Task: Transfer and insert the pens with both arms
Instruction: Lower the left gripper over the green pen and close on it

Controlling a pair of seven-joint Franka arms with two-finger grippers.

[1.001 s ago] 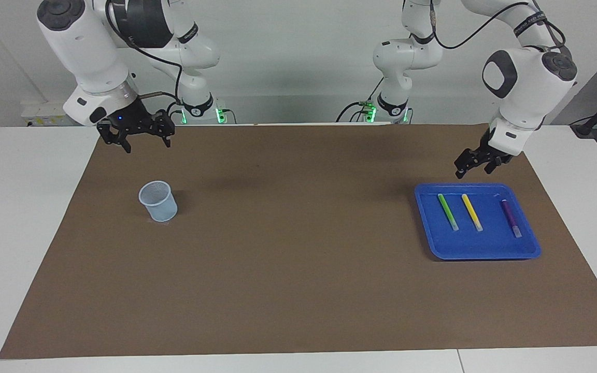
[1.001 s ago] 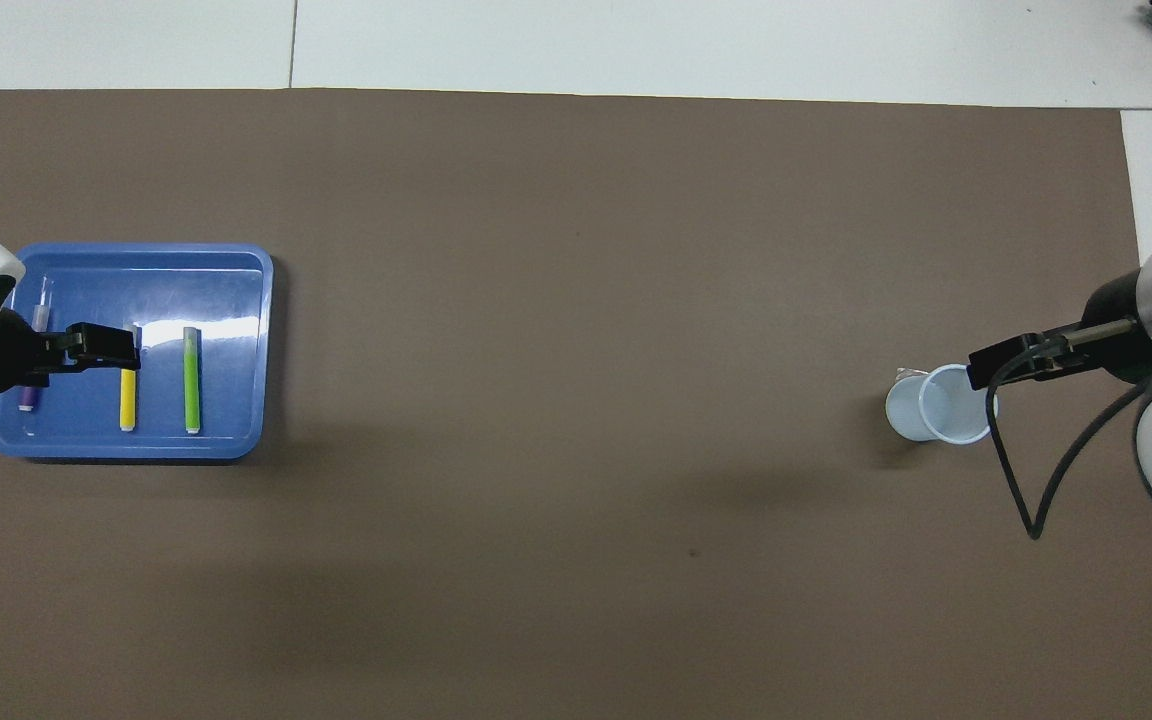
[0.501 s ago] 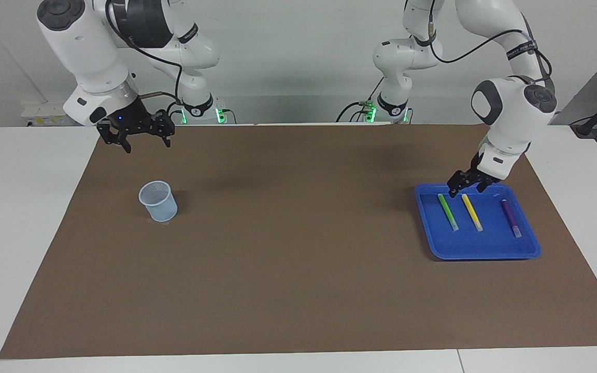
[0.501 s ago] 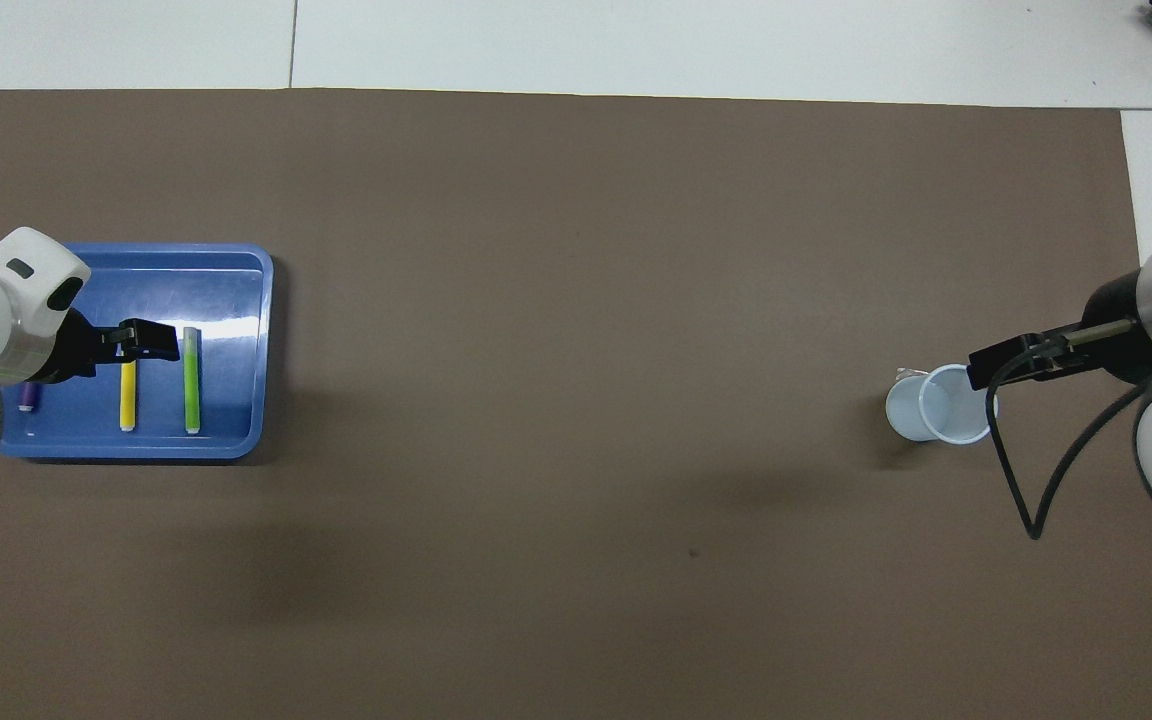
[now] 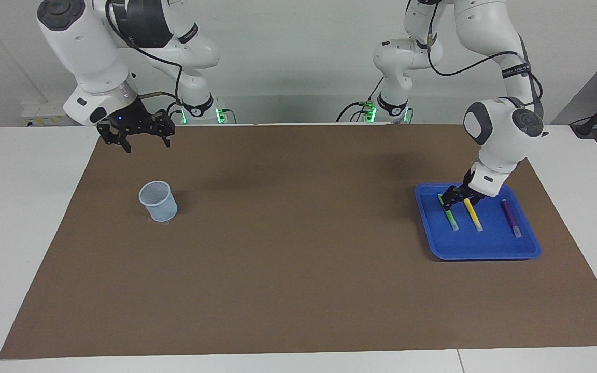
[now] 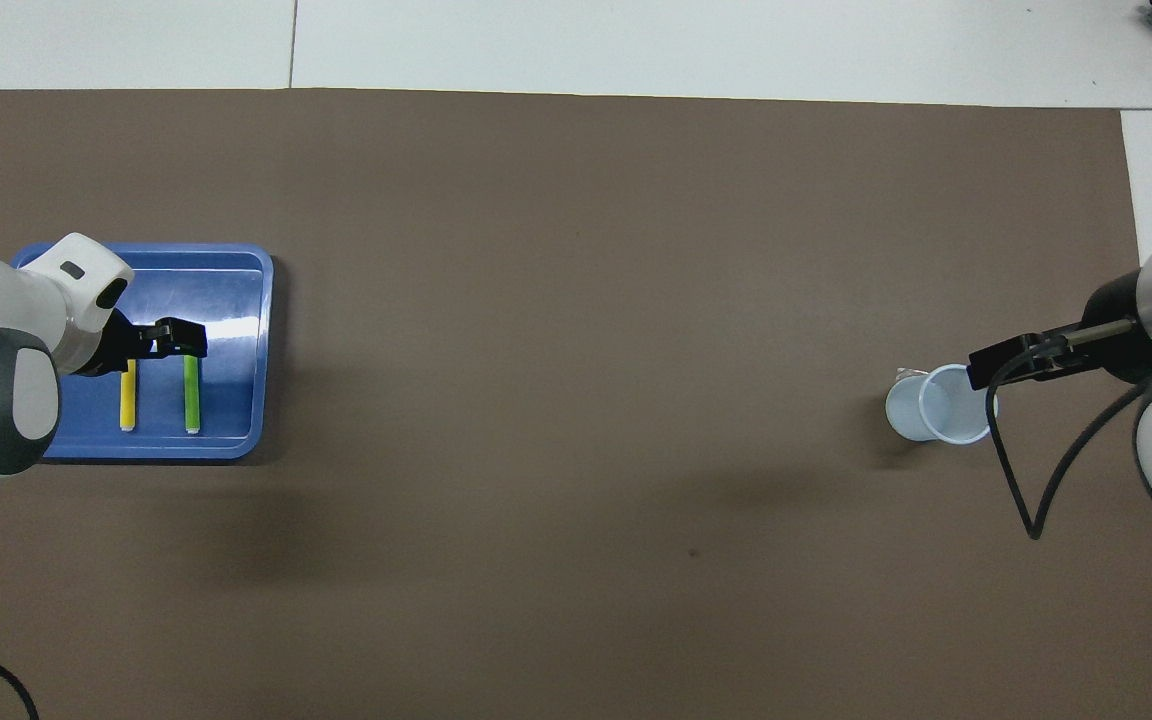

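Pens first, seen from across the table: three slim sticks lie side by side in the blue tray [image 5: 485, 248], which sits on the brown mat [image 5: 298, 259] at the left arm's end. The green pen [image 5: 449, 215] is the one nearest the mat's middle, the yellow pen [image 5: 473, 214] lies beside it, and the purple pen [image 5: 510, 217] lies a little apart, nearest the tray's outer rim. Each has a pale, see-through tip at the end farther from the robots. The left gripper [image 5: 456, 201] is above the tray, its jaws spread wide over the pale end of the green pen, not closed on it. The right gripper [image 5: 143, 141] hangs in the air with jaws wide and nothing in them, over the mat and nearer the robots than the pale cup [image 5: 158, 201].

From overhead, the left gripper [image 6: 176, 340] covers the upper end of the green pen [image 6: 192, 395]; the yellow pen [image 6: 127, 397] lies beside it in the tray [image 6: 236, 300], and the arm hides the purple one. The right gripper [image 6: 998, 362] overlaps the rim of the cup [image 6: 939, 404], empty.
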